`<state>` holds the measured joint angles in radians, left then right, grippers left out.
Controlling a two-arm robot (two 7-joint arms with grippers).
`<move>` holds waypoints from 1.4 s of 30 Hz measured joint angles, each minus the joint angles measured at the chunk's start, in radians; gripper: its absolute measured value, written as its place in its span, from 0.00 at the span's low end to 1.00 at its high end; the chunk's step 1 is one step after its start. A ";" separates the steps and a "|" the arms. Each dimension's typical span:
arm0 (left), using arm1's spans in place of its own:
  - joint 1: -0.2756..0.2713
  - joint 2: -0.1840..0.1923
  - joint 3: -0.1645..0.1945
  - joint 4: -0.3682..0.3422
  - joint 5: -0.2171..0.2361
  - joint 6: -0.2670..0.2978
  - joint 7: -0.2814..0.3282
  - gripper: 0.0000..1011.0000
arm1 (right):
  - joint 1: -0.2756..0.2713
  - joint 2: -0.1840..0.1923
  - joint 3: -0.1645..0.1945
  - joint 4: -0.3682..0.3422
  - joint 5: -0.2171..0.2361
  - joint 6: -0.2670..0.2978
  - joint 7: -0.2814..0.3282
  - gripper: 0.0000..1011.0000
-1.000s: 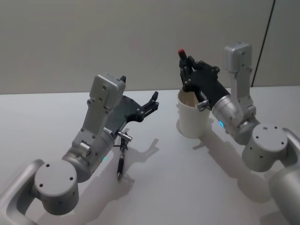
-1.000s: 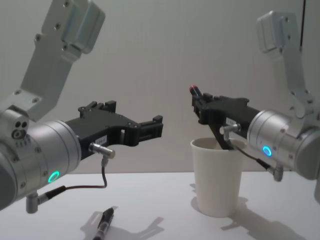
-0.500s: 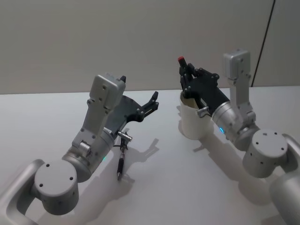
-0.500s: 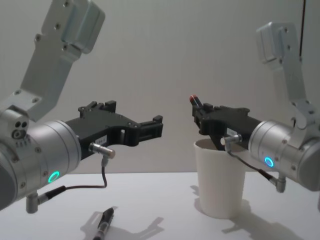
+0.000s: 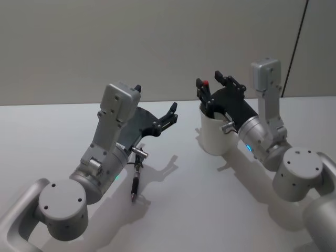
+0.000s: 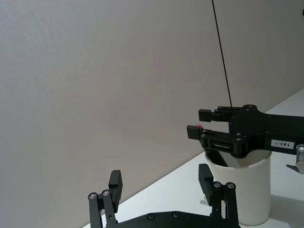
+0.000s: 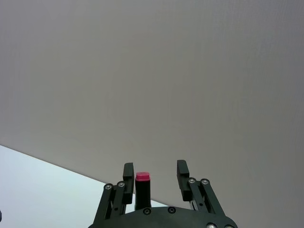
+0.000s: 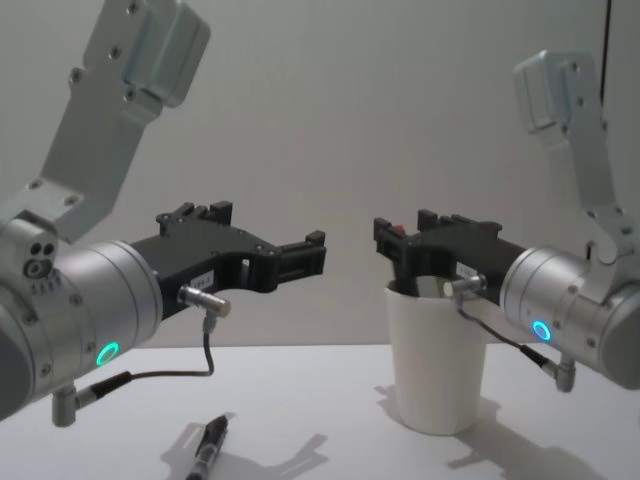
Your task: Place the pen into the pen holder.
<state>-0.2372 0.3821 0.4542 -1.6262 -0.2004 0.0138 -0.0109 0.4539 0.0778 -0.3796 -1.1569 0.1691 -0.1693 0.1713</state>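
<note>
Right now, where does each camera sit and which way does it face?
Head view: high on the robot, facing forward and down at the table; both arms, left gripper, right gripper over the pen holder.
Chest view: lower, facing forward across the table; both arms enter from the sides.
Left wrist view: on the left arm, looking past its open gripper toward the pen holder.
Right wrist view: on the right arm, looking past its open gripper and the red-capped pen at the wall.
Head and chest share the black pen.
</note>
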 joint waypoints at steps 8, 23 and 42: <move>0.000 0.000 0.000 0.000 0.000 0.000 0.000 0.99 | -0.002 0.001 0.000 -0.001 0.001 0.001 -0.001 0.76; 0.000 0.000 0.000 0.000 0.000 0.000 0.000 0.99 | -0.026 0.036 0.029 -0.099 0.022 0.006 0.024 0.99; 0.000 0.000 0.000 0.000 0.000 0.000 0.000 0.99 | -0.063 0.131 0.108 -0.251 0.066 0.115 0.061 0.99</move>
<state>-0.2372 0.3821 0.4542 -1.6262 -0.2004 0.0138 -0.0109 0.3905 0.2090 -0.2713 -1.4079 0.2355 -0.0546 0.2321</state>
